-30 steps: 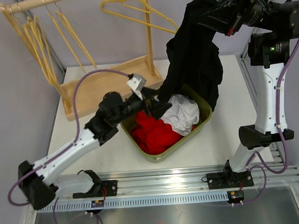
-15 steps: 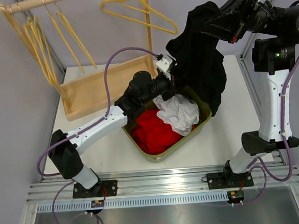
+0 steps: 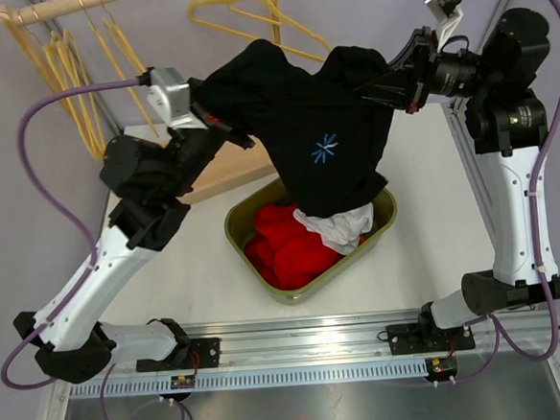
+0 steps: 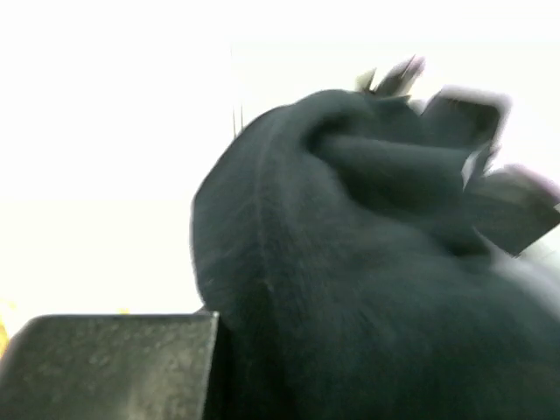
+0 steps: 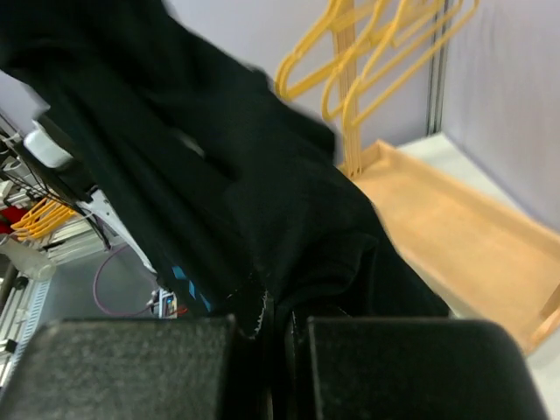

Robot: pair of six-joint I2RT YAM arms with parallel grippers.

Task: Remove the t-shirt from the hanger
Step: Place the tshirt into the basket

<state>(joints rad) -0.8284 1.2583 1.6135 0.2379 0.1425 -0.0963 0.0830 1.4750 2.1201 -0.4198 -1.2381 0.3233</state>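
As seen from above, largest first: white table [image 3: 426, 229], with wooden rack [image 3: 222, 178] at the far left.

Stretched in the air between both arms: black t-shirt [image 3: 323, 140], blue star print facing up, lower edge drooping to just above olive-green bin [image 3: 295, 291]. Heaped in the bin and touching each other: red garment [image 3: 288, 253] and white garment [image 3: 334, 227].

Perched bare on the rack's upright, behind the cloth: yellow hanger [image 3: 256, 10]. More spare hangers [image 3: 79, 89] on the rail at far left. No hanger visible inside the shirt, though folds could hide one.

Left gripper [image 3: 218, 118]: clenched on one upper corner of the shirt. Left wrist view too blurred for more than dark cloth against one finger [image 4: 105, 367]. Right gripper [image 3: 372, 86]: clamped on the opposite shoulder, cloth pinched in the seam between the closed fingers [image 5: 131, 367].

Step in hand, by judgement: shirt apparently free of its hanger and held spread wide over the bin, so removal looks done or nearly so.

Next, probably: let go with the right gripper first, while still high up, keep the cloth away from the rack upright and the bare hanger, then let go with the left gripper shortly after.
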